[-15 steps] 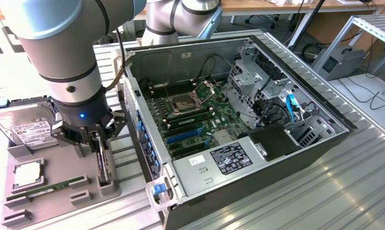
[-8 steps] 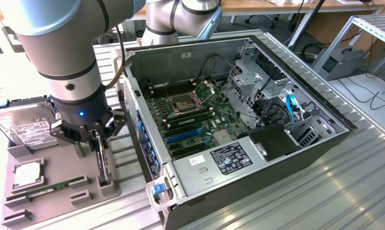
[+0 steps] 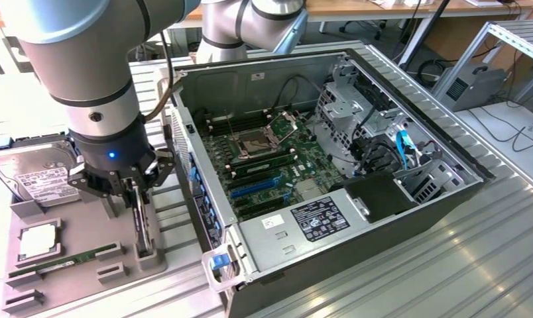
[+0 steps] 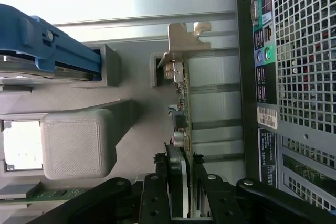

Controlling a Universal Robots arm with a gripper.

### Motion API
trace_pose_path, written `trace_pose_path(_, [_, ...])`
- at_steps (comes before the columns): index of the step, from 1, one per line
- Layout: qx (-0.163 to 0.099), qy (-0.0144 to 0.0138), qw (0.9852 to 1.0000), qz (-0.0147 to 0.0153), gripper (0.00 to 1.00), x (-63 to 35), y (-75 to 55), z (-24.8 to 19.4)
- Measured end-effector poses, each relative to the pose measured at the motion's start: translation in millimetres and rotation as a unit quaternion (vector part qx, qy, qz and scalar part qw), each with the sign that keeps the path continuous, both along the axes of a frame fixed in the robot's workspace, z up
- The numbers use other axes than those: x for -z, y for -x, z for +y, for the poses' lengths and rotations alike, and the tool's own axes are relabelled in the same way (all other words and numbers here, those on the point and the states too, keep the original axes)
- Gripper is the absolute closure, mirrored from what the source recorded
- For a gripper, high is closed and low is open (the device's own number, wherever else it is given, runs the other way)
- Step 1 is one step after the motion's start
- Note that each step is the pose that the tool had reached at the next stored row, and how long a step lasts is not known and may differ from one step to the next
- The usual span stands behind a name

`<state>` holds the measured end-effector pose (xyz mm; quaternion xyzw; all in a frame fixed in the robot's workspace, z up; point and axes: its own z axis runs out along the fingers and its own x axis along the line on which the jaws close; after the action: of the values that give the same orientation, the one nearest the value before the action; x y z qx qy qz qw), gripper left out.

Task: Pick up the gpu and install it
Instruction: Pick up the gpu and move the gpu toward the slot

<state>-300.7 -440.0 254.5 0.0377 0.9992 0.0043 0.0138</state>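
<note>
step: pick-up, gpu [image 3: 144, 228] upright in slot at tray [image 3: 81, 228] edge nearest case [image 3: 337, 255]
gripper [image 3: 136, 199]: clamped on gpu's top edge
need: likely keeping gpu vertical, slot looks snug

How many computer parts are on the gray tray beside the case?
4: hard drive at the far end, processor chip in the middle, green memory stick at the near end, gpu on edge nearest the case. The arm may hide others.

gpu [image 3: 142, 222] thin, dark; standing on edge; bracket silver
</note>
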Motion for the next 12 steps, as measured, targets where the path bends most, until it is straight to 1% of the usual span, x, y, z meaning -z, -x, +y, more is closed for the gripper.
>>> trace_pose_path(9, [0.000,-0.0003,1.0000,0.0000,0.71,-2.4,0.0,0.0])
trace_pose_path(12, [0.000,-0.0013,1.0000,0.0001,0.71,-3.3,0.0,0.0])
